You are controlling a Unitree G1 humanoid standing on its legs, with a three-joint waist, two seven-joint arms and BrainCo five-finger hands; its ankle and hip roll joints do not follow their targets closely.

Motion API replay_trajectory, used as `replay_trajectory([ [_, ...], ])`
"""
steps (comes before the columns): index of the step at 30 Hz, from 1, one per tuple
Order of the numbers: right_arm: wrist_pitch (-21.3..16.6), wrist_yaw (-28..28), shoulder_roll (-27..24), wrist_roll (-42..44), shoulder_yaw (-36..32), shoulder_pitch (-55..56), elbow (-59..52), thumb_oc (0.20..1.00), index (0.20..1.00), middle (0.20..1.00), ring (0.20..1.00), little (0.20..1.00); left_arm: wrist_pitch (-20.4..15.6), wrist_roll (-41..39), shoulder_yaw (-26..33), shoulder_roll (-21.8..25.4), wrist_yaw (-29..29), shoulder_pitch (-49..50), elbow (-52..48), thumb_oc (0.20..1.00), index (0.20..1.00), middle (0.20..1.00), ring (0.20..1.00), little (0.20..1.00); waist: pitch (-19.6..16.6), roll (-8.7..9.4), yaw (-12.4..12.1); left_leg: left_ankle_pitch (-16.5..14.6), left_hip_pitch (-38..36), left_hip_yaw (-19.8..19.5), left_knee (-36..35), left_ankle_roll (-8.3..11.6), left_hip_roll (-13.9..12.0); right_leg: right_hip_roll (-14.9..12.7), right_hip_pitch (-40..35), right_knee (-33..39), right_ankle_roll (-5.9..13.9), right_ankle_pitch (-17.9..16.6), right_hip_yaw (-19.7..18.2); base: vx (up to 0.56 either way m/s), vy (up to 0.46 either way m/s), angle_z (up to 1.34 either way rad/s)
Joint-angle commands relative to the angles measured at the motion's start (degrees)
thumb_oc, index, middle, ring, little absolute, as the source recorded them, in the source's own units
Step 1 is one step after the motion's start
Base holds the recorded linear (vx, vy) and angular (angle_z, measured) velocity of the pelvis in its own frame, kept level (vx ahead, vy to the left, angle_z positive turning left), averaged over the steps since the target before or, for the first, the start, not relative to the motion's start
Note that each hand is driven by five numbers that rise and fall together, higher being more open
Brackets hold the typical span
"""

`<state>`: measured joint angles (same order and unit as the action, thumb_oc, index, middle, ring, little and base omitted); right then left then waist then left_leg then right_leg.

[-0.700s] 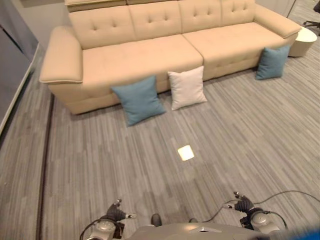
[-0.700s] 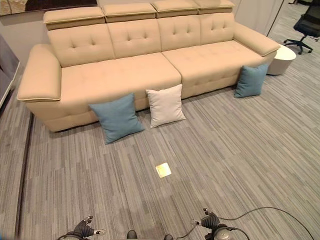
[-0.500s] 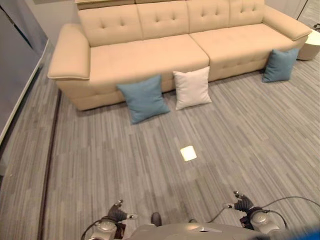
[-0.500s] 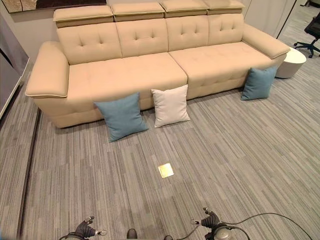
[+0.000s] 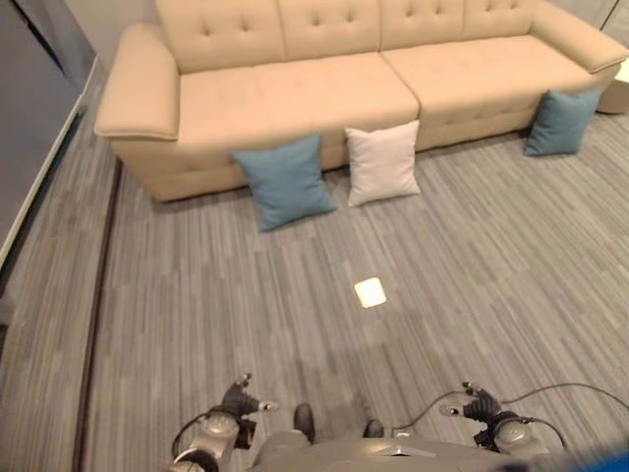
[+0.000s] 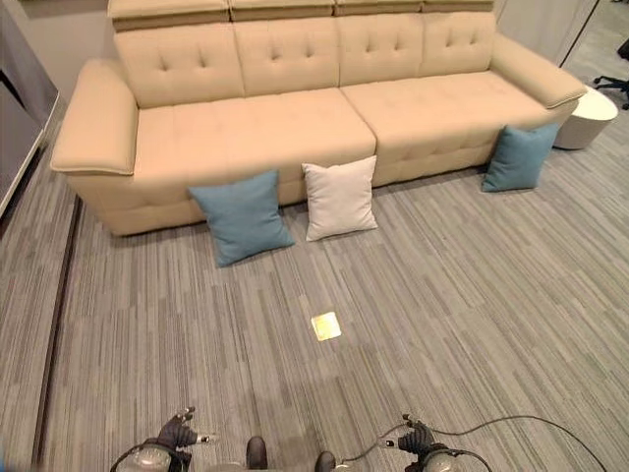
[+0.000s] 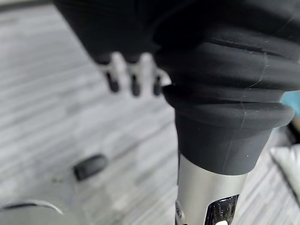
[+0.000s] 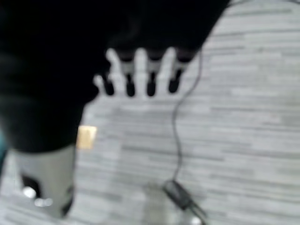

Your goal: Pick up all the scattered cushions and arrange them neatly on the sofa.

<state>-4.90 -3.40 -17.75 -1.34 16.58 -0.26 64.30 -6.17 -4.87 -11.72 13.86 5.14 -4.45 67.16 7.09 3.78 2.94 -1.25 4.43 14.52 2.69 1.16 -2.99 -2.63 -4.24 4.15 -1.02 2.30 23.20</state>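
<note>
A long beige sofa (image 6: 324, 113) spans the far side of the room. On the carpet, propped against its front, lean a blue cushion (image 6: 241, 216) and a white cushion (image 6: 339, 197) side by side. A second blue cushion (image 6: 518, 156) leans against the sofa's right end. My left hand (image 7: 133, 77) hangs low at my side with straight fingers and holds nothing. My right hand (image 8: 140, 70) hangs likewise, fingers straight and empty. Both hands are far from the cushions, at the bottom edge of the eye views.
A small pale square plate (image 6: 325, 325) is set in the grey striped carpet between me and the cushions. A round white side table (image 6: 588, 116) stands past the sofa's right arm. A dark wall panel (image 5: 29, 108) runs along the left.
The whole picture has shifted, so the camera moved: the sofa and cushions sit slightly higher and closer in view. The cushions themselves have not moved, and both hands still hang empty.
</note>
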Motion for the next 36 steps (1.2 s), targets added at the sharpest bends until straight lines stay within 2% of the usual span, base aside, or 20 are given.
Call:
replay_trajectory([
  [1, -0.39, -1.03, 0.31, 0.55, 0.60, -1.88, 2.35, 1.000, 1.000, 1.000, 1.000, 1.000, -0.16, 2.01, -0.64, -1.01, 0.62, 0.47, 2.88, 1.000, 1.000, 1.000, 1.000, 1.000, -3.84, -0.11, -0.34, -0.99, -2.09, 0.42, 1.43, 3.42, -2.92, -3.70, 2.33, -3.43, 6.78, 0.00, -4.88, 0.12, 0.135, 0.29],
  [8, 0.62, -1.00, 0.53, -0.65, 0.67, -3.04, 2.75, 1.000, 1.000, 1.000, 1.000, 1.000, -0.24, 1.97, 0.29, -0.14, 0.63, 0.63, 3.14, 1.000, 1.000, 1.000, 1.000, 1.000, -4.14, -0.18, -1.13, -2.43, -2.80, 1.29, -0.18, 1.31, -0.44, -6.34, 3.54, -5.33, 9.02, -1.10, -6.60, 0.08, 0.156, 0.03],
  [10, 0.82, -0.93, 0.59, -1.15, 0.61, -3.45, 3.00, 1.000, 1.000, 1.000, 1.000, 1.000, -0.40, 1.69, 0.60, 0.18, 0.62, 0.60, 2.95, 1.000, 1.000, 1.000, 1.000, 1.000, -3.78, -0.48, -1.81, -2.83, -2.91, 0.74, -0.66, 0.20, 0.74, -7.75, 4.80, -8.04, 9.76, -1.34, -6.86, 0.08, 0.243, -0.13],
  [11, 1.01, -0.81, 0.46, -1.67, 0.54, -3.83, 2.84, 1.000, 1.000, 1.000, 1.000, 1.000, -0.36, 1.70, 0.91, 0.75, 0.56, 0.50, 2.98, 1.000, 1.000, 1.000, 1.000, 1.000, -3.06, -0.64, -2.07, -3.36, -4.12, 0.33, -1.74, -0.96, 2.00, -9.81, 6.77, -13.19, 10.84, -3.31, -7.62, 0.06, 0.150, -0.10],
  [12, 1.02, -0.81, 0.48, -1.67, 0.54, -3.85, 2.84, 1.000, 1.000, 1.000, 1.000, 1.000, -0.36, 1.70, 0.91, 0.76, 0.55, 0.48, 2.98, 1.000, 1.000, 1.000, 1.000, 1.000, -3.25, -0.62, -2.08, -3.24, -3.89, 0.36, -1.78, -0.97, 2.02, -9.82, 7.00, -13.13, 10.82, -3.43, -7.64, 0.11, 0.256, -0.08],
  [13, 1.20, -0.69, 0.41, -1.66, 0.64, -4.26, 2.28, 1.000, 1.000, 1.000, 1.000, 1.000, -0.23, 1.73, 0.79, 1.37, 0.56, 0.09, 2.80, 1.000, 1.000, 1.000, 1.000, 1.000, -2.00, -0.77, -1.78, -3.56, -4.58, -0.79, -1.82, -2.11, 2.72, -10.70, 9.16, -19.22, 11.17, -5.06, -9.19, 0.04, 0.108, 0.06],
  [14, 1.20, -0.69, 0.42, -1.66, 0.63, -4.28, 2.29, 1.000, 1.000, 1.000, 1.000, 1.000, -0.22, 1.73, 0.80, 1.38, 0.56, 0.07, 2.80, 1.000, 1.000, 1.000, 1.000, 1.000, -2.16, -0.77, -1.78, -3.47, -4.36, -0.78, -1.82, -2.10, 2.69, -10.66, 9.33, -19.11, 11.13, -5.19, -9.18, 0.13, 0.191, 0.04],
  [15, 1.00, -0.69, 0.57, -1.34, 0.82, -4.30, 1.77, 1.000, 1.000, 1.000, 1.000, 1.000, -0.24, 1.97, 0.74, 2.13, 0.59, -0.47, 2.74, 1.000, 1.000, 1.000, 1.000, 1.000, -1.26, -1.30, -1.09, -3.86, -5.51, -1.86, -2.20, -2.51, 2.69, -9.32, 11.81, -23.90, 10.76, -4.78, -11.89, 0.14, 0.112, 0.17],
  [16, 0.99, -0.78, 0.48, -1.28, 1.05, -4.31, 1.57, 1.000, 1.000, 1.000, 1.000, 1.000, -0.34, 1.92, 0.66, 2.29, 0.72, -0.63, 2.53, 1.000, 1.000, 1.000, 1.000, 1.000, -1.07, -1.61, -0.63, -4.00, -6.28, -2.54, -2.78, -2.58, 2.83, -7.83, 13.31, -24.51, 10.11, -4.40, -13.56, 0.20, 0.127, 0.25],
  [19, 1.07, -0.77, 0.12, -1.14, 1.24, -4.58, 1.28, 1.000, 1.000, 1.000, 1.000, 1.000, -0.47, 1.65, 0.73, 2.54, 0.89, -0.85, 2.28, 1.000, 1.000, 1.000, 1.000, 1.000, -0.70, -1.79, -0.10, -4.15, -7.16, -3.60, -3.52, -2.46, 3.13, -6.12, 15.14, -22.24, 9.33, -3.34, -14.50, 0.14, 0.000, 0.35],
  [21, 1.02, -0.89, -0.44, -0.98, 1.33, -5.07, 0.78, 1.000, 1.000, 1.000, 1.000, 1.000, -0.52, 1.60, 0.48, 2.55, 0.88, -1.43, 2.43, 1.000, 1.000, 1.000, 1.000, 1.000, 0.06, -1.46, 0.87, -4.58, -8.37, -5.10, -4.22, -2.02, 3.96, -4.64, 17.89, -15.80, 9.00, -3.70, -13.83, 0.23, -0.065, 0.24],
  [22, 1.02, -0.89, -0.47, -0.98, 1.33, -5.06, 0.78, 1.000, 1.000, 1.000, 1.000, 1.000, -0.53, 1.60, 0.48, 2.52, 0.88, -1.44, 2.43, 1.000, 1.000, 1.000, 1.000, 1.000, 0.19, -1.58, 0.97, -4.66, -8.52, -5.23, -4.21, -1.99, 3.85, -4.56, 17.61, -15.66, 8.99, -3.70, -13.66, 0.23, -0.094, 0.22],
  [23, 0.92, -0.96, -1.03, -1.09, 1.10, -5.20, 0.14, 1.000, 1.000, 1.000, 1.000, 1.000, -0.68, 1.70, 0.35, 2.31, 0.75, -1.72, 2.64, 1.000, 1.000, 1.000, 1.000, 1.000, 0.67, -1.33, 1.74, -5.30, -9.43, -6.49, -4.22, -1.60, 4.27, -4.38, 18.82, -12.15, 9.63, -5.24, -12.86, 0.15, -0.072, 0.41],
  [26, 0.86, -0.92, -1.49, -1.35, 0.87, -4.82, -0.43, 1.000, 1.000, 1.000, 1.000, 1.000, -0.66, 1.90, 0.13, 1.96, 0.62, -1.75, 2.87, 1.000, 1.000, 1.000, 1.000, 1.000, 0.84, -1.10, 2.00, -6.34, -10.04, -7.13, -3.26, -1.42, 4.67, -4.55, 18.22, -11.13, 9.64, -5.41, -11.95, 0.26, -0.153, 0.45],
  [28, 0.72, -0.86, -2.27, -1.49, 0.44, -3.45, -0.83, 1.000, 1.000, 1.000, 1.000, 1.000, -0.74, 2.11, -0.22, 1.09, 0.31, -1.14, 2.95, 1.000, 1.000, 1.000, 1.000, 1.000, -0.35, -0.90, 2.75, -8.42, -11.12, -7.24, -0.91, -0.12, 4.46, -4.03, 16.53, -11.64, 8.43, -4.29, -12.11, 0.28, -0.179, 0.49],
  [30, 0.67, -0.98, -2.64, -1.48, 0.11, -3.22, -0.81, 1.000, 1.000, 1.000, 1.000, 1.000, -0.76, 1.92, -0.23, 0.81, 0.19, -0.98, 2.93, 1.000, 1.000, 1.000, 1.000, 1.000, -0.60, -1.01, 2.93, -8.42, -10.96, -6.89, 0.93, 0.77, 4.12, -4.00, 15.73, -11.44, 8.09, -3.90, -11.37, 0.17, -0.125, 0.57],
  [31, 0.50, -0.90, -2.95, -1.30, -0.18, -2.92, -0.99, 1.000, 1.000, 1.000, 1.000, 1.000, -0.77, 1.99, -0.41, 0.51, 0.02, -0.74, 3.00, 1.000, 1.000, 1.000, 1.000, 1.000, -0.99, -1.11, 3.33, -7.81, -10.58, -5.96, 3.50, 2.16, 3.31, -3.67, 14.17, -10.70, 7.56, -3.35, -10.65, 0.30, -0.275, 0.36],
  [32, 0.30, -0.74, -3.50, -1.09, -0.32, -2.70, -1.32, 1.000, 1.000, 1.000, 1.000, 1.000, -0.84, 2.16, -0.96, 0.16, -0.06, -0.63, 2.69, 1.000, 1.000, 1.000, 1.000, 1.000, -0.84, -0.60, 3.42, -4.16, -7.65, -4.35, 12.60, 4.96, 1.61, -3.20, 11.49, -9.82, 6.29, -2.42, -10.48, 0.26, -0.284, 0.32],
  [33, 0.24, -0.94, -3.72, -0.81, -0.25, -2.79, -1.24, 1.000, 1.000, 1.000, 1.000, 1.000, -0.81, 1.87, -1.21, 0.03, 0.08, -0.87, 2.23, 1.000, 1.000, 1.000, 1.000, 1.000, -0.39, 0.04, 3.22, -2.38, -5.26, -3.68, 18.01, 6.01, 0.66, -3.24, 10.33, -9.43, 5.56, -1.97, -10.30, 0.17, -0.214, 0.36],
  [36, 0.51, -0.95, -3.78, -0.37, -0.22, -2.23, -0.89, 1.000, 1.000, 1.000, 1.000, 1.000, -0.64, 1.37, -1.34, -0.02, 0.18, -1.15, 1.60, 1.000, 1.000, 1.000, 1.000, 1.000, 0.18, 0.82, 2.75, -0.82, -1.97, -1.56, 24.20, 6.12, -1.64, -2.84, 8.37, -8.97, 4.09, -0.47, -9.88, 0.17, -0.190, -0.02],
])
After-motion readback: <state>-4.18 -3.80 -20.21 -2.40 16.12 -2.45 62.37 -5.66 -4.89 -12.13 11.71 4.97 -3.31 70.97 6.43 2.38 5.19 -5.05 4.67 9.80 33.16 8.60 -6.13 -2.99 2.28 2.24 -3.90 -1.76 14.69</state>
